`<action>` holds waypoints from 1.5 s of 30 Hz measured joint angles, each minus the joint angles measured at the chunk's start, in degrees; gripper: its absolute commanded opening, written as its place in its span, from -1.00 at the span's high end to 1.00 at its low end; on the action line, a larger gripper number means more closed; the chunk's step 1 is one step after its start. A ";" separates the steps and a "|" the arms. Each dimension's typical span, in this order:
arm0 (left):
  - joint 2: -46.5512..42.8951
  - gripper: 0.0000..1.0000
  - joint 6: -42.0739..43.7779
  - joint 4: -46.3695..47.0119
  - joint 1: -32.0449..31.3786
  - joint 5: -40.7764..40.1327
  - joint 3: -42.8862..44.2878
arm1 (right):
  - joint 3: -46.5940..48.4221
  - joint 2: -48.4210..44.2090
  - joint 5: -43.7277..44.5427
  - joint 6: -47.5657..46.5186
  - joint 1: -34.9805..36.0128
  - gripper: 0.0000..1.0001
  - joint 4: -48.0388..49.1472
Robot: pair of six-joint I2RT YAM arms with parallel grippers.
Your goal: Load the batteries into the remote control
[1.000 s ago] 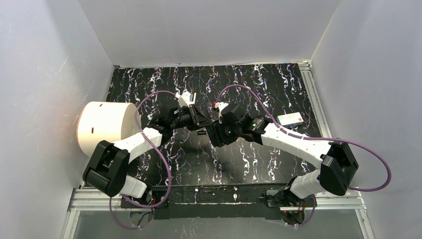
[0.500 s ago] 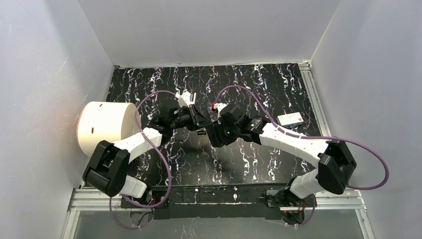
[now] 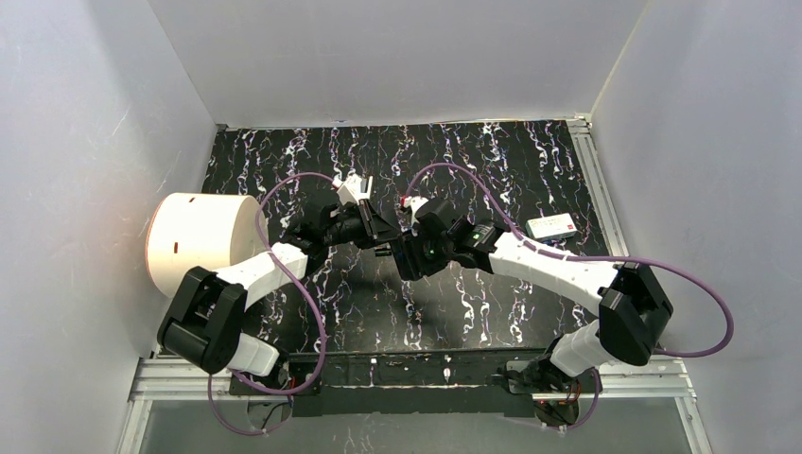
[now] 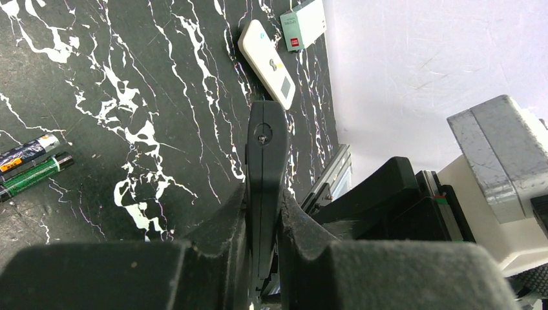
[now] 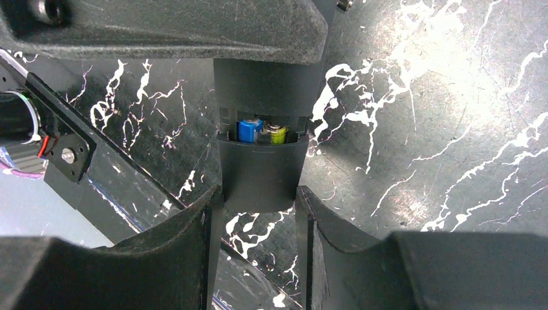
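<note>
Left end effector (image 4: 262,206) is clamped narrow on the black remote (image 4: 265,142), seen edge-on from the left wrist. Right end effector (image 5: 258,203) is about half open, fingers pressed on both sides of the battery cover (image 5: 262,171) at the remote's end. The gap above the cover shows the blue battery (image 5: 249,129) and the yellow-green battery (image 5: 279,134) seated in the compartment. The black battery (image 4: 26,150) and green battery (image 4: 35,174) lie loose, side by side, on the table (image 4: 129,77).

1. No lettering is reading clearly in any view
2. A pale green box (image 4: 304,22), top centre of the left wrist view, is carrying a red label (image 4: 295,42), too small to read
3. Two batteries (image 4: 31,166) at its left edge are showing blurred print
</note>
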 measured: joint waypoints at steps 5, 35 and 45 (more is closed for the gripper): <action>0.02 1.00 0.00 0.02 0.00 -0.02 0.00 | 0.07 0.00 0.00 -0.15 0.00 0.06 0.00; 0.22 1.00 0.15 0.42 0.35 0.42 -0.57 | 8.81 6.75 1.29 0.39 0.26 0.05 -7.93; -0.57 1.00 -1.22 1.81 0.46 0.46 -3.89 | 9.97 8.66 0.44 1.33 0.92 0.07 -9.81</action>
